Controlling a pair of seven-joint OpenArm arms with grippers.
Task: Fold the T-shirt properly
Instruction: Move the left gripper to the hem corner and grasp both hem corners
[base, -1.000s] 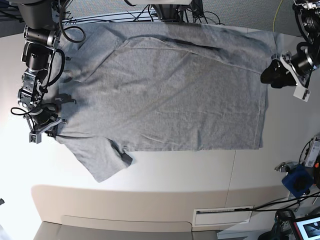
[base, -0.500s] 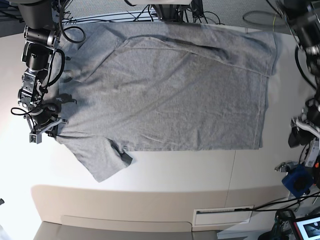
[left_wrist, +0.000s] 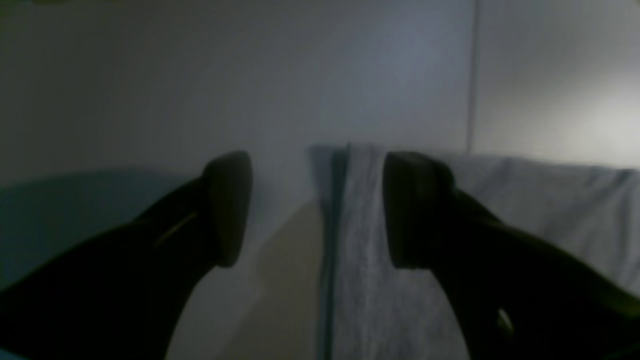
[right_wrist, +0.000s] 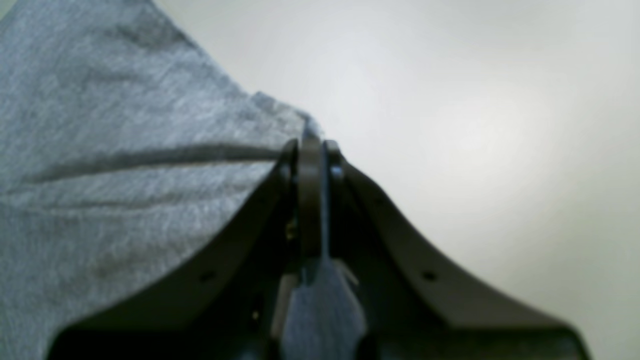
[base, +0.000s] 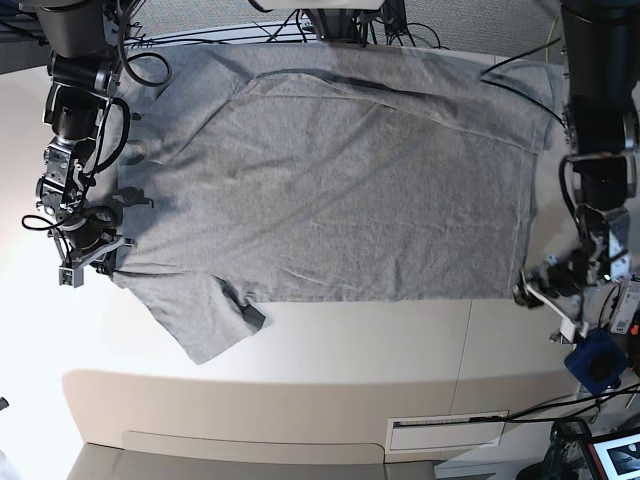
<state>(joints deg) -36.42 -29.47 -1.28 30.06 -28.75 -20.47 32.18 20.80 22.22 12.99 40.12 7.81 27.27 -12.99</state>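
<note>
- At the base view's left, the right gripper (base: 92, 255) is clamped shut on the edge of the T-shirt (base: 350, 175); the wrist view shows grey cloth pinched between its dark fingers (right_wrist: 287, 165).
- The T-shirt, soft heather-grey knit with faint creases, lies spread flat across the white table (base: 300, 340), one short sleeve (base: 205, 320) angled toward the front edge.
- At the right, the left gripper (base: 540, 290) hovers with jaws wide apart, holding nothing, just beside the shirt's lower corner.
- Cables trail behind the table.
</note>
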